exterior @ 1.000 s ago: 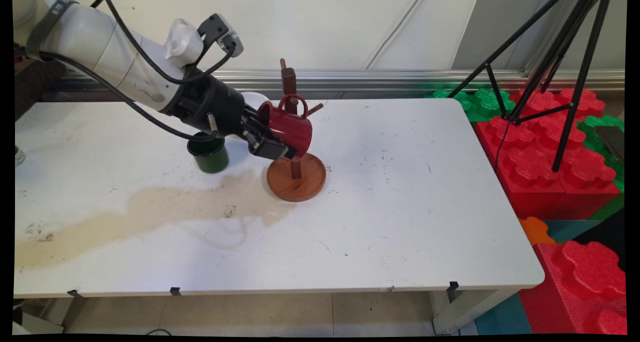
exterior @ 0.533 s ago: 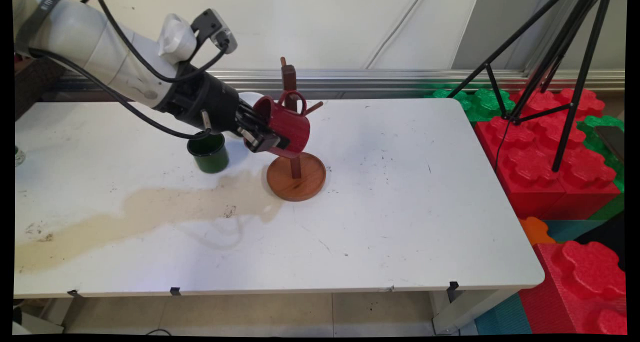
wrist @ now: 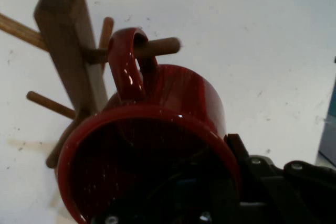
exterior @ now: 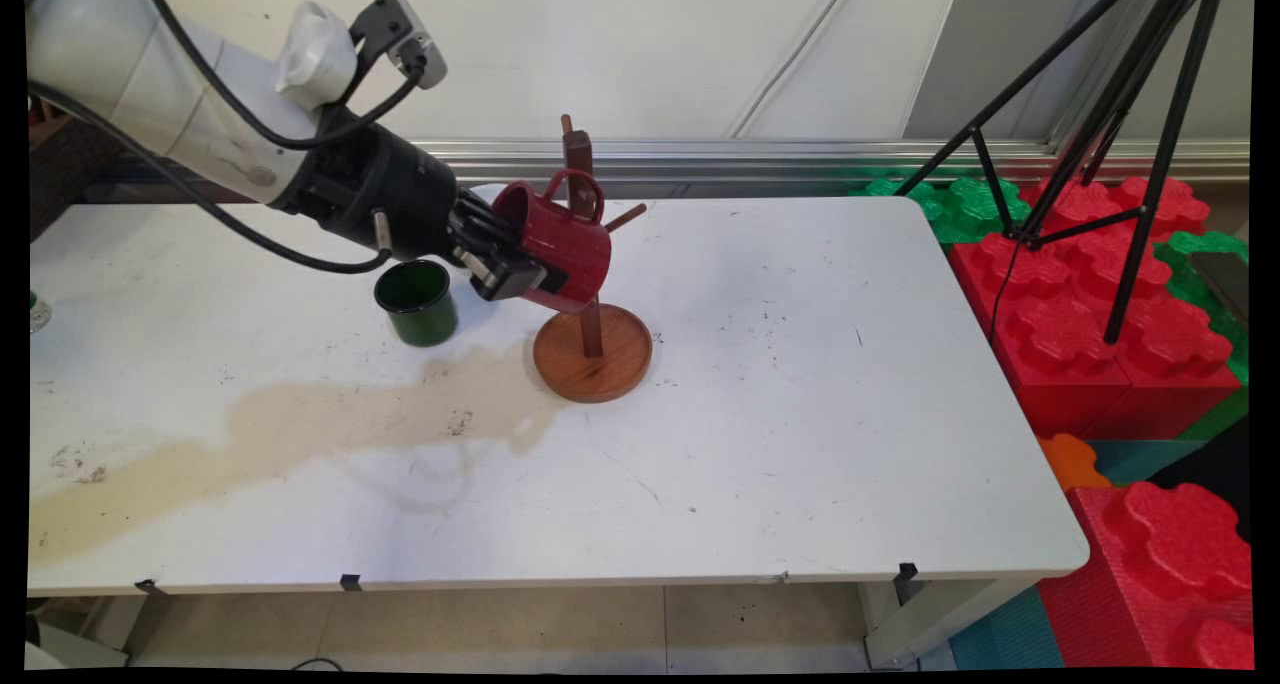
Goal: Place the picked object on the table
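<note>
The tool (exterior: pixel 520 274) grips a red mug (exterior: pixel 560 244) by its rim. The mug's handle (wrist: pixel 128 61) is threaded on a peg (wrist: pixel 152 48) of the wooden mug tree (exterior: pixel 590 339). A green cup (exterior: pixel 417 302) stands nearby.

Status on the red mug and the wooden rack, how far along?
Done: the red mug is off the table, and in the hand view its handle looks looped over a peg of the wooden rack. In hand: the gripper is shut on the mug's rim, mug tilted. Left: release not yet done; green mug stands beside the rack.

Mug (exterior: pixel 560 244) against rack (exterior: pixel 590 334) on table (exterior: pixel 800 414), cup (exterior: pixel 417 302) left of rack
</note>
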{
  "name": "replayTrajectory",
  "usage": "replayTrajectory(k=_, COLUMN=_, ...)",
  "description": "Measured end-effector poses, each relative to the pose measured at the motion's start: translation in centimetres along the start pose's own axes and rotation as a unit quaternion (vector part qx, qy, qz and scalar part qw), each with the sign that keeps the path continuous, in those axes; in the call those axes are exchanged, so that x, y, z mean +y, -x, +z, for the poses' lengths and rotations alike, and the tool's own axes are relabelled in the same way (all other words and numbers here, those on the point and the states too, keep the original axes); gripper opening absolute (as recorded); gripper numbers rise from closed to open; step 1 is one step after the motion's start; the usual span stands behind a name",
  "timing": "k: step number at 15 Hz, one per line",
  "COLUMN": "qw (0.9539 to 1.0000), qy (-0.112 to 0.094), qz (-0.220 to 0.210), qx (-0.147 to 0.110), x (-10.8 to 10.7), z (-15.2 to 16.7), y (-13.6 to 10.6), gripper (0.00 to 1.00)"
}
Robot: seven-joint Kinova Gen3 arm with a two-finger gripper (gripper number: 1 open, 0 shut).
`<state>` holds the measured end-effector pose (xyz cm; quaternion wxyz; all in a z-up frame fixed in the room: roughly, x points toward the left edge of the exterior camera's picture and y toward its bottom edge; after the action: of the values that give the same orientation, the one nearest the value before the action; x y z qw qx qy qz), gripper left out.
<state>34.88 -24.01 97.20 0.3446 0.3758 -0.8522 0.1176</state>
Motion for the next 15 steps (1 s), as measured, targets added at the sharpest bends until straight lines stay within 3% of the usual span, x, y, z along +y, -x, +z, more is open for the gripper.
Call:
replayTrajectory(k=6, qw=0.9995, qy=0.024, qz=0.021, qx=0.008, x=1.4, z=-0.9, y=-0.2, gripper=0.00)
replayTrajectory(k=11, qw=0.9984, qy=0.030, qz=0.045, qx=0.016, x=2.2, z=-1.8, y=-0.4, gripper=0.00)
replayTrajectory(k=15, qw=0.9970, qy=0.038, qz=0.067, qx=-0.008, x=3.2, z=-3.2, y=0.4, gripper=0.00)
